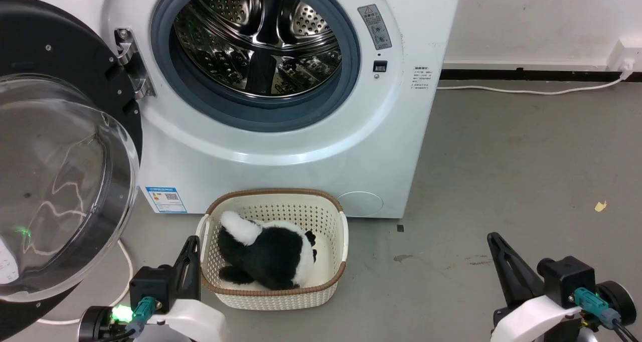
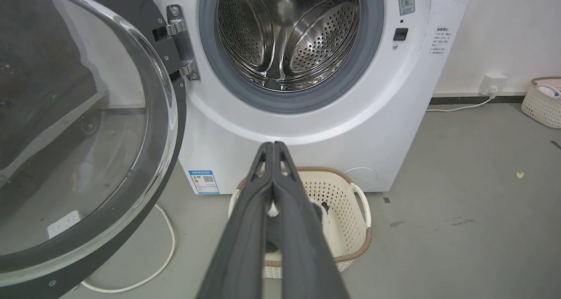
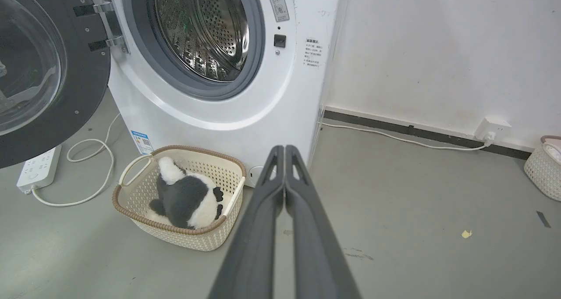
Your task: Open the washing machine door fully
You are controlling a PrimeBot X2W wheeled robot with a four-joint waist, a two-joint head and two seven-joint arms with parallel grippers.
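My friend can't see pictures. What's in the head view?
A white washing machine has its round door swung open, showing the drum. A basket holding a black-and-white plush toy sits before it; the left gripper and right gripper, both shut, sit at the bottom.

Cut edges and small print

The washing machine door (image 1: pixel 60 181) runs off the left and bottom of my head view. Print on the blue label (image 1: pixel 166 199) and the grey sticker (image 1: pixel 375 27) is too small to read. In my left wrist view my left gripper (image 2: pixel 272 146) covers most of the plush toy (image 2: pixel 319 208) in the basket (image 2: pixel 346 193); at that view's right edge a second basket (image 2: pixel 543 104) is cut off.
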